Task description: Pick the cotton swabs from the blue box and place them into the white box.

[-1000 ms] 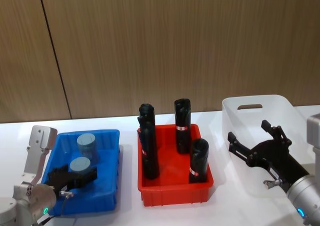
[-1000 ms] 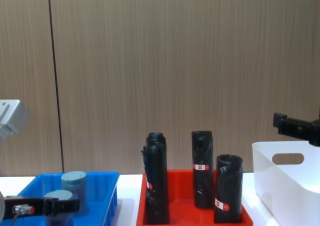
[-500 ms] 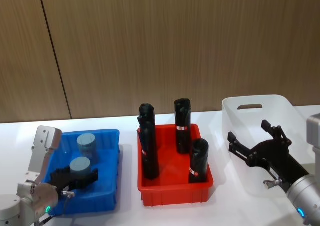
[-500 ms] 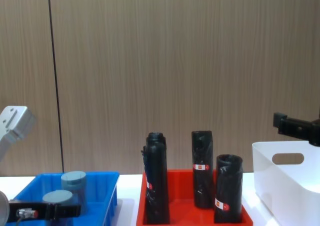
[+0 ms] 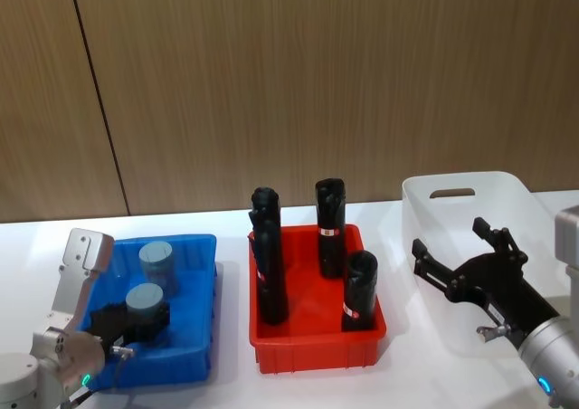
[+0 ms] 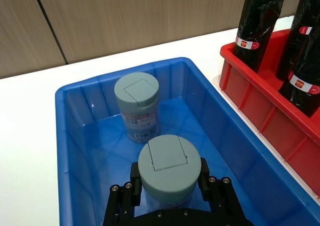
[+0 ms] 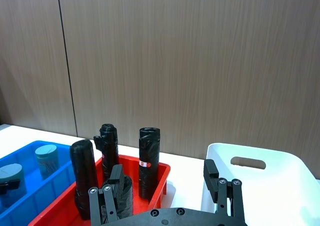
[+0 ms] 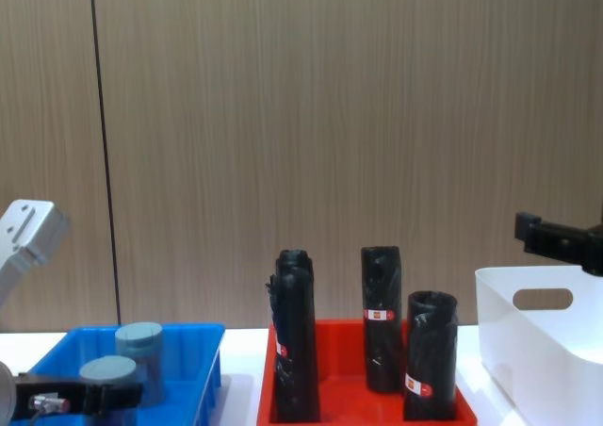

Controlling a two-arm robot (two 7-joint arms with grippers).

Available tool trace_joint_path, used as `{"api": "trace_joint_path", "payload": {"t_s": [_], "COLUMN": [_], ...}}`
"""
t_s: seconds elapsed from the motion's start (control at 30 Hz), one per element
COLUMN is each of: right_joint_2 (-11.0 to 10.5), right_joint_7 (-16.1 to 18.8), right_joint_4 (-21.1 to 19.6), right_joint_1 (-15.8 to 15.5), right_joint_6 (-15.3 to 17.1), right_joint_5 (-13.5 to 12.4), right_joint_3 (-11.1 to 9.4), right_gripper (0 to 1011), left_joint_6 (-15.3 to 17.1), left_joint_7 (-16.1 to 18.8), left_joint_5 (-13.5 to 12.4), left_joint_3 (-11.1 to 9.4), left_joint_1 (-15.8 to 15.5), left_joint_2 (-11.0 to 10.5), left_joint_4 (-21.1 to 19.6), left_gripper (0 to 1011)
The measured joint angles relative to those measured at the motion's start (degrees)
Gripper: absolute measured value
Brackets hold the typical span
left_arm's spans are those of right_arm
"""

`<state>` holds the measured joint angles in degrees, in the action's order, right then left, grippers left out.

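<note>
- Left gripper (image 6: 170,181) is down inside the blue box (image 6: 70,136), left of the red tray (image 5: 317,350), and its black fingers (image 6: 206,172) are pressed to both sides of the near jar (image 6: 169,167). From the wrist view, that reads as closed on it, just under the lid.
- The jar stands upright on the box floor, not lifted yet. It's the one farther from the tray's back edge.
- Handling call: small clear plastic and cotton inside, so light and rigid. The smooth round wall could slip or twist in the fingers.
- The best hold looks like the one it has, square across the body below the lid rim, so the rim works as a stop. Firm squeeze, not a crushing one.
- The far jar (image 6: 136,93) waits upright just behind, close to the first but apart from it.
- A straight lift should clear the box's low wall, but the carry has to clear the tall rolls (image 5: 330,214) in the tray.
- The white box (image 5: 520,201) sits right of the tray. The right gripper (image 5: 450,237) hangs at its near side, spread wide and empty.
</note>
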<state>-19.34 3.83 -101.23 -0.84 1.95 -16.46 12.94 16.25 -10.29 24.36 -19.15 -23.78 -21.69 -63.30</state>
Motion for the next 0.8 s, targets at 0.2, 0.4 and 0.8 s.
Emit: {"api": "trace_joint_path", "payload": {"t_s": [0.2,0.4,0.8], "right_joint_2": [0.0,0.0,0.0], "right_joint_7": [0.0,0.0,0.0], "right_joint_4": [0.0,0.0,0.0], "right_joint_1": [0.0,0.0,0.0], "right_joint_6": [0.0,0.0,0.0], "right_joint_5": [0.0,0.0,0.0], "right_joint_3": [0.0,0.0,0.0], "right_gripper": [1002,1001,1001], "left_joint_6": [-1.1,-2.7,-5.11], "left_joint_7": [0.45,1.09,-2.08], "left_joint_5": [-0.62,-1.46,-2.26], "left_joint_3": [0.14,0.43,1.42], "left_joint_1": [0.82,2.29,5.49], "left_joint_2": [-0.44,-1.37,-4.17], "left_joint_4": [-1.25,-4.34,-12.94], "left_gripper": [658,657,657]}}
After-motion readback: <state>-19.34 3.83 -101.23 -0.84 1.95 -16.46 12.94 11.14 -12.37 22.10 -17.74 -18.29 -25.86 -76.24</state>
